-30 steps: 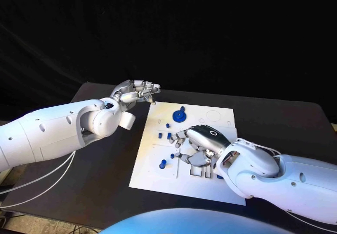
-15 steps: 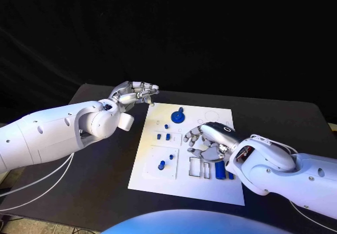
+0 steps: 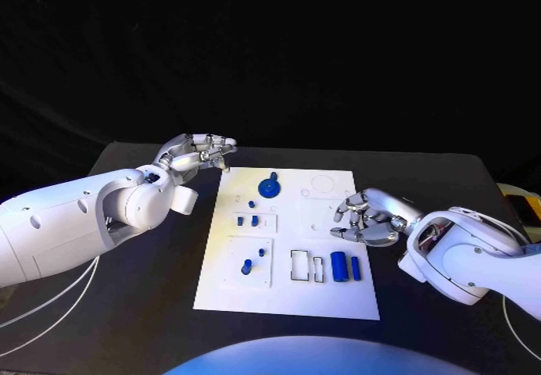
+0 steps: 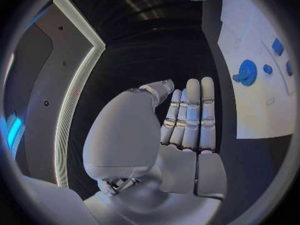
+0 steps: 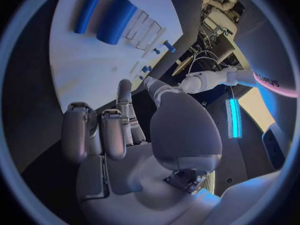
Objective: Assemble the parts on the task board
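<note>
A white task board [image 3: 288, 293] lies on a black worktop [image 3: 147, 312]. Small blue parts [image 3: 346, 266] and a blue gear-shaped part [image 3: 270, 187] sit on it. Two white arms end in a silver left hand [image 3: 194, 150] and a silver right hand [image 3: 367, 219].

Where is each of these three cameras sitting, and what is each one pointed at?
Head view: from the robot's head, looking down on the task board; left hand and right hand show with their arms.
Left wrist view: behind the left hand, facing the board's edge and the blue gear.
Right wrist view: behind the right hand, facing the board and two blue cylinders.
Shared: the gear and cylinders also show from the head.
</note>
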Controlling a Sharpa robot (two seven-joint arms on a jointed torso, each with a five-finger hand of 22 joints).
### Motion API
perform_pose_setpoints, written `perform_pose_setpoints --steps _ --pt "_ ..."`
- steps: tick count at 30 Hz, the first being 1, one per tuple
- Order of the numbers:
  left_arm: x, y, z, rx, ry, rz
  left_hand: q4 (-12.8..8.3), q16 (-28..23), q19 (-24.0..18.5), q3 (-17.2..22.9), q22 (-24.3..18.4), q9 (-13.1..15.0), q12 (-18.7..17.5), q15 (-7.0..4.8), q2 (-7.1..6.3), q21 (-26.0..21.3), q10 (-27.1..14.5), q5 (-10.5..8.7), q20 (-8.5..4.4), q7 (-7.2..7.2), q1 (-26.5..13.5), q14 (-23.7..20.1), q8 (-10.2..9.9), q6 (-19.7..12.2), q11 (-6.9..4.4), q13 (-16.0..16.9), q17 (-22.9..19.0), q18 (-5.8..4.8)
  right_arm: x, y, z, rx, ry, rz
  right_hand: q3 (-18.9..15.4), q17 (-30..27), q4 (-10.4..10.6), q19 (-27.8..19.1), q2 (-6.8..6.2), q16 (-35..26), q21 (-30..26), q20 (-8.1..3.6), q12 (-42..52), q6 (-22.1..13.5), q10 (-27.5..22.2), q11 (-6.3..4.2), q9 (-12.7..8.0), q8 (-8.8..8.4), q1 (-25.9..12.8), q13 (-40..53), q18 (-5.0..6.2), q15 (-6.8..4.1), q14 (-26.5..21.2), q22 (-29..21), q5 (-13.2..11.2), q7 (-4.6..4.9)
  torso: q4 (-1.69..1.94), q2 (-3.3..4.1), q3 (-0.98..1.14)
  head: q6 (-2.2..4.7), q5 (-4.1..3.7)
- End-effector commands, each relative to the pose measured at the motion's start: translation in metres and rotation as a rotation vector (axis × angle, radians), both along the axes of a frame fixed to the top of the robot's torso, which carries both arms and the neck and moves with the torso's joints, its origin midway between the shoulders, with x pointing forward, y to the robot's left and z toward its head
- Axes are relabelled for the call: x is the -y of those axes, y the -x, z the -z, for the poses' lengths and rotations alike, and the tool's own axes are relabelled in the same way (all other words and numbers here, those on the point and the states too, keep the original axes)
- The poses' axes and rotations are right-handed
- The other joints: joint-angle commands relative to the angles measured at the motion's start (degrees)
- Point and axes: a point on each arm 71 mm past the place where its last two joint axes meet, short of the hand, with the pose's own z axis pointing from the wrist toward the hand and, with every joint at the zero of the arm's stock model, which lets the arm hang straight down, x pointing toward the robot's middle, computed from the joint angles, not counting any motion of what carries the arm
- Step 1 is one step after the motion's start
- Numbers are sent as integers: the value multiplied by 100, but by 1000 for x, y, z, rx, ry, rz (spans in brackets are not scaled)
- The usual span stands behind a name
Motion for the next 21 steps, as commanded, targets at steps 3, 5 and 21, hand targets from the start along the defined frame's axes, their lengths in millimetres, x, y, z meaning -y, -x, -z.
perform_pose_setpoints --steps 3,5,21 --pt "3 1 -1 7 9 17 -30 14 -34 18 6 -6 12 11 39 5 -26 34 18 6 -27 -31 9 -27 4 -5 -8 26 9 12 13 -103 51 50 -160 37 169 141 41 35 93 -71 983 109 389 -58 85 197 66 1116 -99 -80 326 1171 58 -68 -45 -41 -25 -18 -61" --pt "2 1 -1 6 8 17 -29 15 -35 17 6 -5 15 12 40 5 -25 34 19 6 -30 -31 12 -26 4 -5 -8 26 9 16 17 -107 72 53 -232 135 237 169 36 81 164 -83 1355 117 588 -70 87 227 78 1569 -114 -91 346 1193 39 -80 -67 -56 -31 -26 -74" --pt "0 2 0 4 6 17 -26 18 -36 15 7 -3 20 13 41 5 -25 33 20 5 -36 -31 19 -20 4 -4 -9 26 5 29 41 -137 192 50 -645 501 307 266 96 255 414 -88 2203 109 995 -74 77 322 -77 2650 -165 -91 409 1262 10 -94 -72 -60 -37 -29 -122"
